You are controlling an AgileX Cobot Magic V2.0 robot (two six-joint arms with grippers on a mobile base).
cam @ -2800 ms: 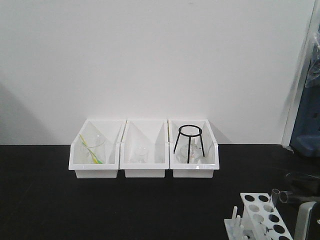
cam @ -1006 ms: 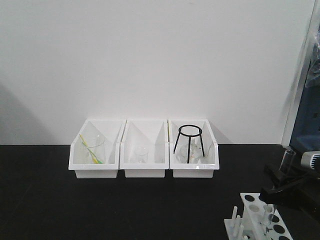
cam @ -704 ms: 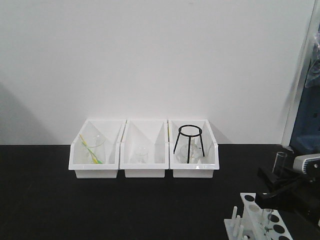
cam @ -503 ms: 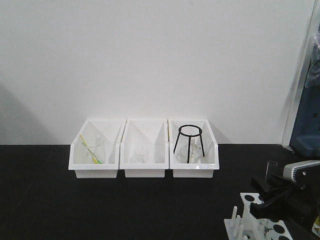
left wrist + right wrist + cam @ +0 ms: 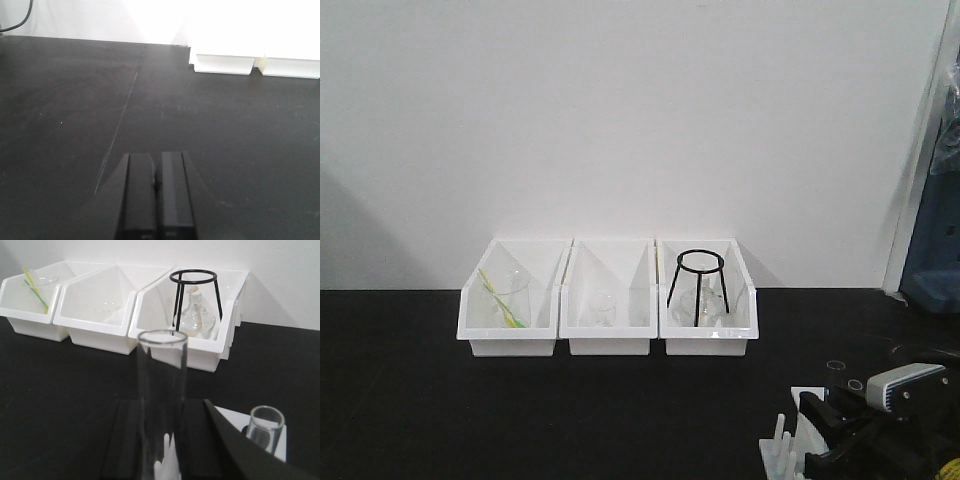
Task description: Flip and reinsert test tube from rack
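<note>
Black worktop, rack at its front right corner
My right gripper grasps an upright test tube; left gripper clenched, holding nothing

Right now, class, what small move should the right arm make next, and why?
Probably open the right end effector and let go: the tube it grips stands upright, open end up, low at the rack, seemingly already seated, though the hole itself is hidden.
</note>
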